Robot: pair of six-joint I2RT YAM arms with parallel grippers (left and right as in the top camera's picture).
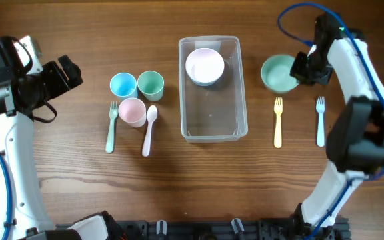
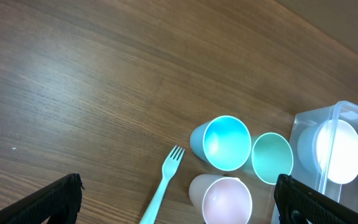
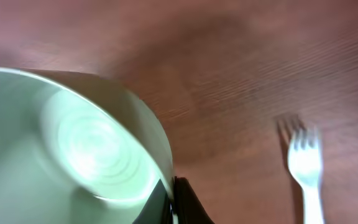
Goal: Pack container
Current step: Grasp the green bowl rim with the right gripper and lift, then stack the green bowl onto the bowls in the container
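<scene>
Container: the clear tub (image 1: pixel 212 113) sits just to the left of my right gripper (image 1: pixel 303 69), a short way across bare wood, between the two arms.
Contents: a white bowl (image 1: pixel 205 66) fills the far end; the near end, closer to me than the gripper, is bare floor.
Step in hand: I judge it to be taking the green bowl (image 1: pixel 275 72) by its rim to carry it into the tub.
Right gripper: its fingers (image 3: pixel 188 202) straddle the bowl's right-hand wall, one dark edge inside and one outside. The wrist view is blurred, but they have clamped.
Grip advice: I would want the fingers deep over the rim, since a thin curved wall can tip out of a shallow pinch.
Carry advice: lift straight up until the bowl's base is above the tub's rim, go left, then lower it onto the white bowl or the bare end.
Hazards: the yellow fork (image 1: pixel 278 122) and pale blue fork (image 1: pixel 321 120) lie nearer to me than the gripper; I would not sweep low.
Left gripper (image 1: pixel 71 72): spread wide and empty, with the blue cup (image 2: pixel 227 142) ahead of it.
</scene>
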